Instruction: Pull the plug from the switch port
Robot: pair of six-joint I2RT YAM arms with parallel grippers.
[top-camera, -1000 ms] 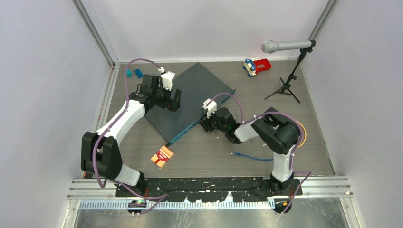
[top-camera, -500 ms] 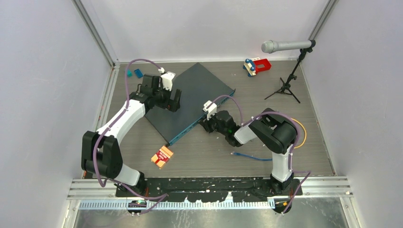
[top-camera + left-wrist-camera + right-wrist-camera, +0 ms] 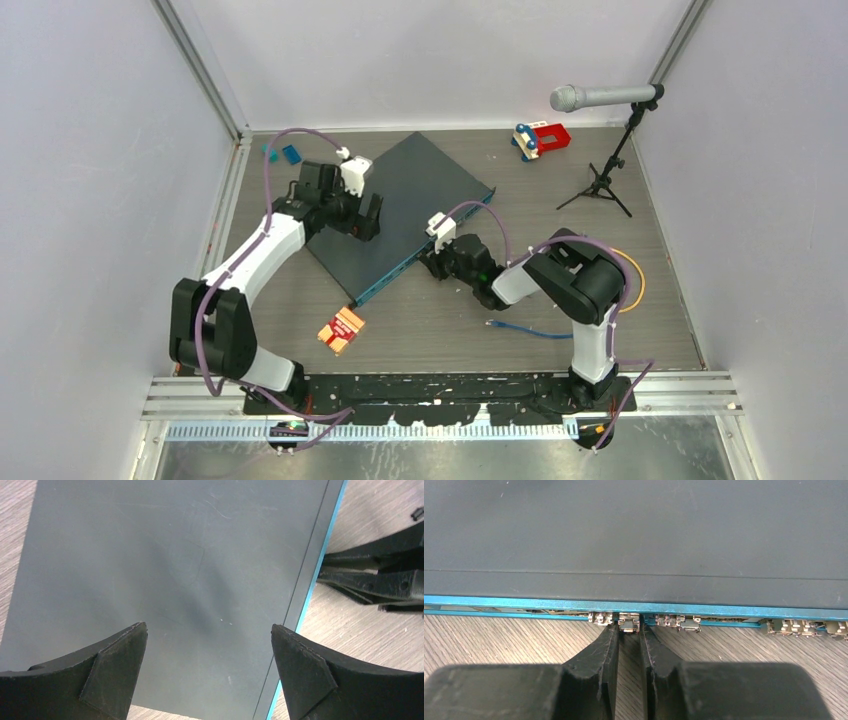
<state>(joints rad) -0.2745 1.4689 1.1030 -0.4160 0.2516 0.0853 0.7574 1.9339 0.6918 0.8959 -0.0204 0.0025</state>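
The switch (image 3: pixel 410 195) lies slantwise at mid-table, with a dark slate top and a teal front edge (image 3: pixel 524 601) lined with small sockets. My right gripper (image 3: pixel 428 262) is at that edge. In the right wrist view its two fingers (image 3: pixel 609 645) stand narrowly apart, and their tips (image 3: pixel 629 630) pinch a small metallic plug (image 3: pixel 629 622) seated in a port. No cable shows behind the plug. My left gripper (image 3: pixel 352 220) is open wide just above the switch's top (image 3: pixel 175 555), near its left end, and is empty (image 3: pixel 210 630).
A loose blue cable (image 3: pixel 525 330) lies on the table left of my right arm, and a yellow cable (image 3: pixel 637 280) on the arm's other side. An orange packet (image 3: pixel 342 329) lies near the switch's near corner. A red and blue toy (image 3: pixel 540 137), a microphone (image 3: pixel 600 97) and its stand stand at the back right.
The left gripper has shifted slightly over the switch's top. The right gripper has closed further at the front edge. The switch has not moved.
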